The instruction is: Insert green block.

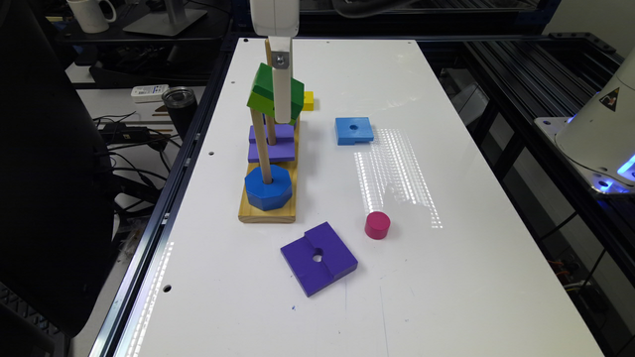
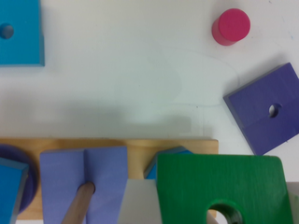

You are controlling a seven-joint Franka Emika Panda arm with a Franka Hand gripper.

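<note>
- Green block (image 2: 219, 186) sits nearest the wrist lens, pinched by gripper (image 1: 282, 106), hole showing so a peg (image 1: 259, 144) can thread it.
- Held tilted above wooden base (image 1: 268, 210); purple square (image 1: 319, 258) lies at base's 5 o'clock.

Probably a lab: aluminium framing (image 1: 526, 69); cables (image 1: 124, 134); monitor stand (image 1: 166, 17).
</note>
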